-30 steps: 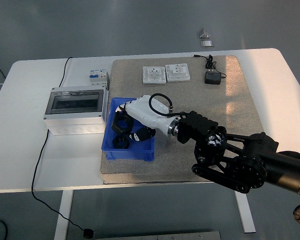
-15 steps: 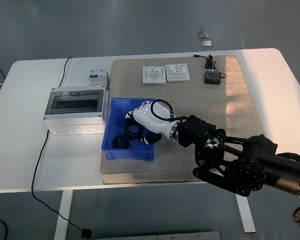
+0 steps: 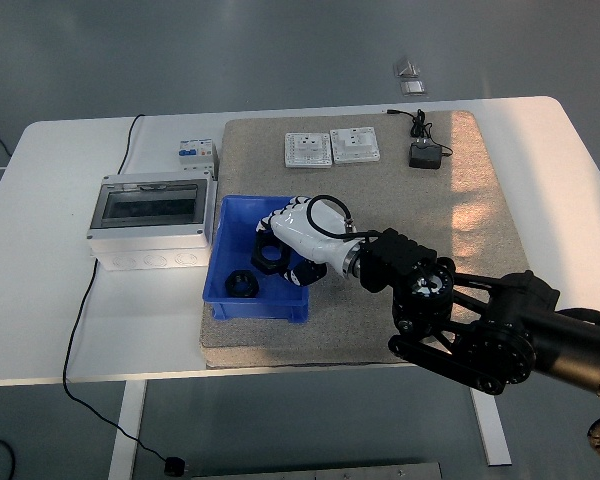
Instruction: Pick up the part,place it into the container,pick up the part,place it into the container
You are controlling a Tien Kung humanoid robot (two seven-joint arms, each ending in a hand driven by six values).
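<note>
Right hand [image 3: 298, 238] over the blue container [image 3: 230, 212], fingers curled around a black ring-shaped part [image 3: 269, 256].
A second black ring part [image 3: 240, 283] lies on the container floor, just left of the held one. A grey enclosure box [image 3: 148, 221] stands against the container's left wall; two white sockets [image 3: 332, 147] and a black adapter [image 3: 425, 155] sit on the mat [image 3: 460, 210]. No writing is legible.

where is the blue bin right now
In the head view the blue bin sits at the mat's left edge, just right of the grey electrical box, with the right hand reaching into it.
</note>
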